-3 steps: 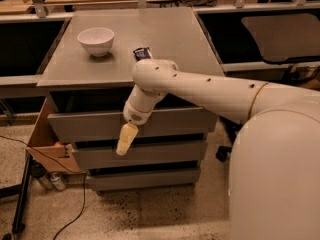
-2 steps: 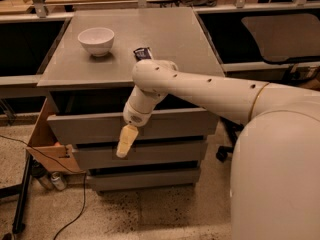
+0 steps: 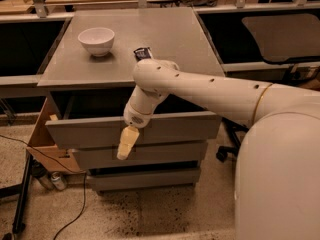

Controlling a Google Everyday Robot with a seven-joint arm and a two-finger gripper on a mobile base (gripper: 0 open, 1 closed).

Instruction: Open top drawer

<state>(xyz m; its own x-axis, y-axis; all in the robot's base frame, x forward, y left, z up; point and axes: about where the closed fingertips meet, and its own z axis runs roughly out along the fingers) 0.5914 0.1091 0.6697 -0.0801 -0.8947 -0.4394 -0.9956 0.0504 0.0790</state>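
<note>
The top drawer (image 3: 90,132) is a wide grey handleless front panel. It stands pulled out from the grey cabinet (image 3: 150,39), with a dark gap showing behind it under the cabinet top. My gripper (image 3: 126,144) hangs on my white arm (image 3: 200,91) in front of the lower edge of that panel, left of its middle. Its cream tip reaches down over the second drawer front (image 3: 165,153). The third drawer front (image 3: 145,178) is below that.
A white bowl (image 3: 96,40) and a small dark packet (image 3: 142,53) sit on the cabinet top. A cardboard box (image 3: 44,146), cans (image 3: 51,179), a cable and a black stand leg (image 3: 22,199) are at the left on the floor. My white body (image 3: 280,184) fills the right.
</note>
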